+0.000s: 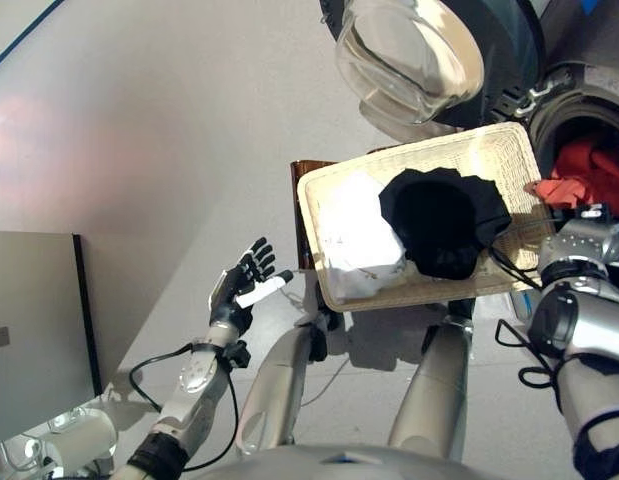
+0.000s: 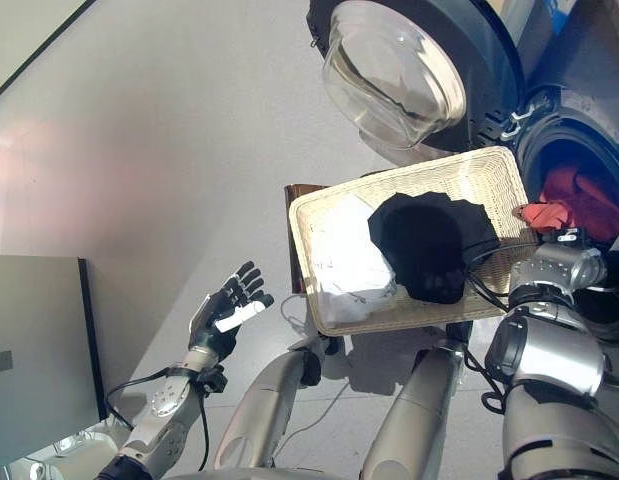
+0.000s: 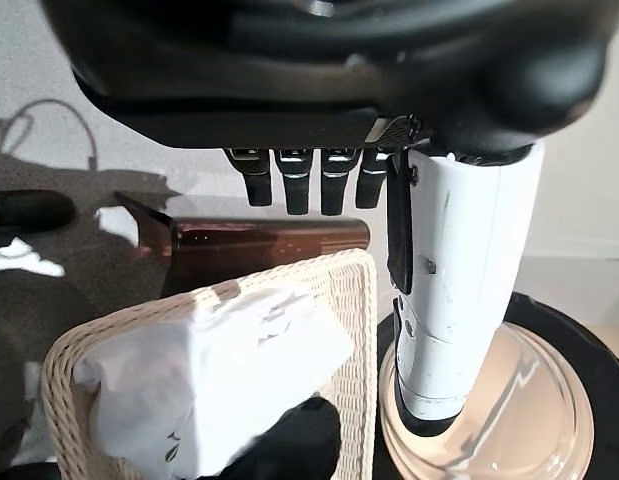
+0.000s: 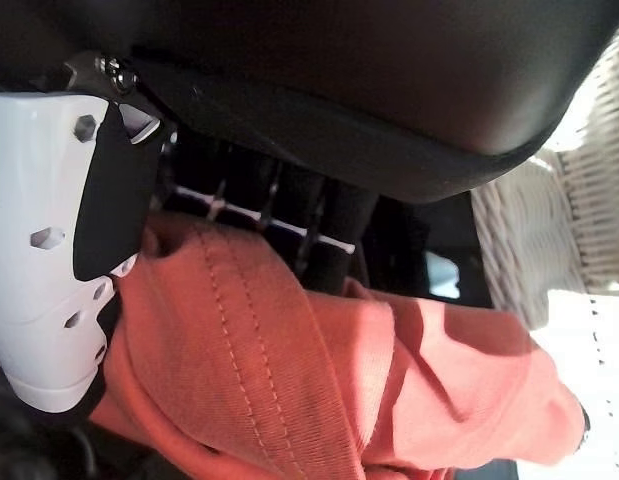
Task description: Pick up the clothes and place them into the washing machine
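A wicker basket holds a white garment and a black garment. Right of it is the washing machine's open drum with red cloth inside. My right hand is at the drum's mouth, past the basket's right corner. Its thumb and fingers are curled on an orange-red garment, which shows as a fold at the drum's edge. My left hand hovers open to the left of the basket, holding nothing.
The washer's round glass door hangs open above the basket's far edge. A brown stand shows under the basket's left side. A grey cabinet stands at the left.
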Available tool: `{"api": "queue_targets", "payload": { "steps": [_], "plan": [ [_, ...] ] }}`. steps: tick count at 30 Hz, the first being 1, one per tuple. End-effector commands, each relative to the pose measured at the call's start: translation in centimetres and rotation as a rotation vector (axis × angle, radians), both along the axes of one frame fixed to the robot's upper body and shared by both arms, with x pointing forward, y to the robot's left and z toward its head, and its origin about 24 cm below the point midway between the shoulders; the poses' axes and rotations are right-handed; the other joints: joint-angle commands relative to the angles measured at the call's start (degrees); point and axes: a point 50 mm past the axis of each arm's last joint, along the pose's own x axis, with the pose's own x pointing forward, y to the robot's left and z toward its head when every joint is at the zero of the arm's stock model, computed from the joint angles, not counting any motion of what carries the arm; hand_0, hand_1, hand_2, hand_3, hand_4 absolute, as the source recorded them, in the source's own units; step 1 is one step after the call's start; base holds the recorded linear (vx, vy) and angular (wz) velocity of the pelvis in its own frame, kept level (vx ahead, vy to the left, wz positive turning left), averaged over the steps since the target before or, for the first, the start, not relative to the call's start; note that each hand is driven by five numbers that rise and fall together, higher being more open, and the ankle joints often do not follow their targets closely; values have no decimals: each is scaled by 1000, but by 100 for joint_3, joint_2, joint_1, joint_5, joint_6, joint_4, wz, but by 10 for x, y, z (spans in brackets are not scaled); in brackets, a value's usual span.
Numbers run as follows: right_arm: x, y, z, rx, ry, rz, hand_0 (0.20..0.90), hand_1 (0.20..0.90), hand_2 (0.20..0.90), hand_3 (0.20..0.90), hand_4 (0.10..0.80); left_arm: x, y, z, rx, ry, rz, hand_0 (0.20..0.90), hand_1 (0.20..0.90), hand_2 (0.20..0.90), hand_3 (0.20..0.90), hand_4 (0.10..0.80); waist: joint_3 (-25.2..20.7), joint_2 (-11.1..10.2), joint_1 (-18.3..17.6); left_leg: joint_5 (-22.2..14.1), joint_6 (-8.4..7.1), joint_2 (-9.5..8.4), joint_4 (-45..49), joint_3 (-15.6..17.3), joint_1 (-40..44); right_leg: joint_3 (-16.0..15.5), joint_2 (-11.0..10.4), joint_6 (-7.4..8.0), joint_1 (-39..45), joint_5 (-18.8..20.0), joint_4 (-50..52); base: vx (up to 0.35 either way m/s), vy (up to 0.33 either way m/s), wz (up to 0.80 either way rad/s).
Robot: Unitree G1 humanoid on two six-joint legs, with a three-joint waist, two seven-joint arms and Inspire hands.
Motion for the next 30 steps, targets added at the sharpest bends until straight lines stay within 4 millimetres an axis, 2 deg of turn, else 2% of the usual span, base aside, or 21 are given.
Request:
{"api": "queue_targets", "payload": {
  "steps": [1, 8, 13, 17, 20, 23, 27, 28, 29, 30],
  "plan": [
    [-2, -16, 51, -225, -54, -26, 200, 200, 200, 200, 300, 6, 18, 23, 8, -145, 55, 900, 900, 900, 900, 800, -258, -62, 83, -259, -712, 456, 132, -537, 18, -12, -123, 13, 219, -49, -23, -3, -25, 9],
    [-28, -42, 68, -170, -162, -184, 200, 200, 200, 200, 300, 6, 27, 25, 38, -149, 70, 900, 900, 900, 900, 800, -365, -116, 131, -167, -758, 405, -34, -639, -7, -71, -139, 13, 241, -65, -78, -1, 1, 17],
    [-53, -63, 78, -83, -225, -320, 200, 200, 200, 200, 300, 1, 28, 26, 20, -145, 84, 900, 900, 900, 900, 800, -505, 2, 146, -112, -760, 356, -194, -560, -53, 113, -170, 15, -12, -69, -49, 22, 49, 6],
    [-65, -71, 89, -68, -247, -382, 200, 200, 200, 200, 300, -1, 28, 28, -7, -151, 91, 900, 900, 900, 900, 800, -567, 107, 148, -81, -753, 363, -277, -471, -61, 239, -163, 26, -160, -86, -56, 22, 35, -8],
    [-76, -77, 88, -50, -254, -434, 200, 200, 200, 200, 300, -2, 26, 28, -31, -147, 93, 900, 900, 900, 900, 800, -591, 164, 99, -73, -753, 363, -281, -449, -83, 283, -172, 33, -193, -92, -71, 2, 9, -15],
    [-77, -78, 85, -52, -227, -438, 200, 200, 200, 200, 300, -4, 26, 28, -32, -148, 89, 900, 900, 900, 900, 800, -580, 210, 89, -37, -744, 365, -278, -443, -100, 299, -170, 32, -237, -47, -65, -3, 2, -5],
    [-70, -73, 80, -49, -239, -407, 200, 200, 200, 200, 300, -4, 26, 28, -36, -147, 78, 900, 900, 900, 900, 800, -591, 205, 66, -68, -734, 369, -222, -419, -144, 326, -164, 28, -305, -52, 5, -16, 0, 0],
    [-67, -72, 81, -59, -243, -393, 227, 227, 227, 227, 320, -4, 26, 28, -36, -147, 77, 900, 900, 900, 900, 800, -605, 189, 68, -129, -744, 374, -193, -408, -136, 326, -176, 34, -294, -109, 38, 0, 0, 0],
    [-67, -71, 82, -59, -245, -392, 510, 510, 510, 510, 522, -4, 26, 28, -37, -148, 78, 900, 900, 900, 900, 800, -595, 191, 62, -79, -738, 375, -196, -407, -158, 334, -168, 26, -312, -49, 20, 0, 0, 0],
    [-65, -70, 82, -68, -243, -383, 900, 900, 900, 900, 800, -5, 27, 28, -36, -148, 80, 900, 900, 900, 900, 800, -609, 177, 63, -136, -744, 375, -180, -400, -141, 332, -169, 32, -302, -107, 43, -43, 2, 0]
  ]
}}
